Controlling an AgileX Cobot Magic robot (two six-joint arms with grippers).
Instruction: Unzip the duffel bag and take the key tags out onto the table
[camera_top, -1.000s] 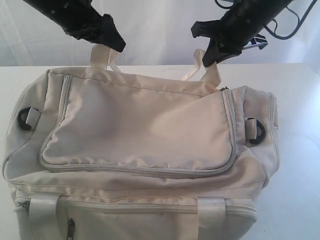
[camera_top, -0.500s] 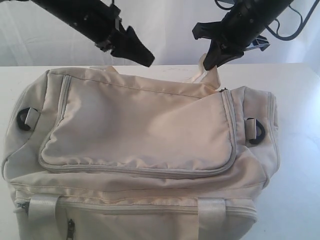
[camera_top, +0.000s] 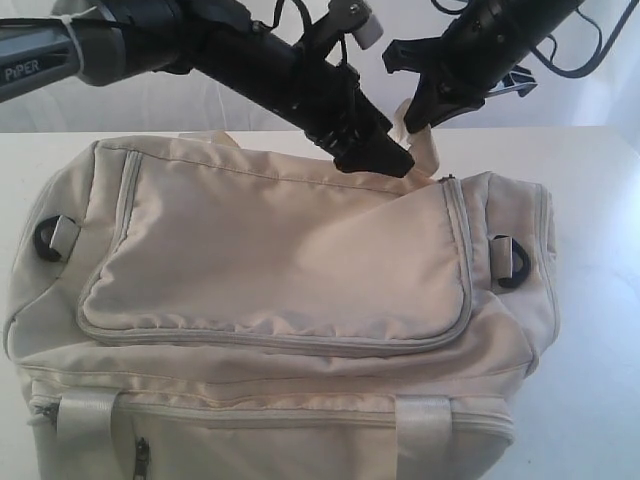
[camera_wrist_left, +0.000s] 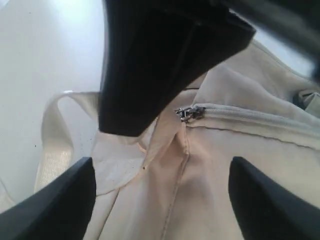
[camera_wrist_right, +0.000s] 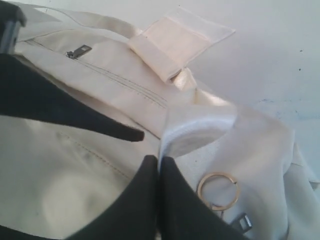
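Cream fabric is sagging and wrinkling all over the duffel bag (camera_top: 280, 260), which is lying across the white desk (camera_top: 600, 220) and filling most of the exterior view. It is looking soft and limp, so I judge it will be bunching under a pull unless something is holding it taut. Its flap zipper is sitting closed, and the key tags are not showing anywhere, presumably inside. The left gripper (camera_top: 388, 158) is reaching across to the flap's far right corner, while the right gripper (camera_top: 420, 118) is hanging just above it on a webbing strap (camera_top: 428, 150). Bare desk is lying open to the right of the bag, beyond the black D-ring (camera_top: 513, 262), and behind it; the bag's near side is running out of frame.

In the left wrist view the left gripper (camera_wrist_left: 162, 167) is standing spread over the cloth, with the small metal zipper pull (camera_wrist_left: 187, 113) just ahead and not yet between its jaws. That pull is the place to take hold: tiny, hard, likely slippery. A black shape, probably the other gripper, is crowding in close above it, so room is looking tight.

In the right wrist view the right gripper (camera_wrist_right: 159, 165) is pressed together, pinching a fold of the webbing strap (camera_wrist_right: 197, 127) and holding it up off the bag. A brass-coloured ring (camera_wrist_right: 218, 190) is resting on the fabric beside it
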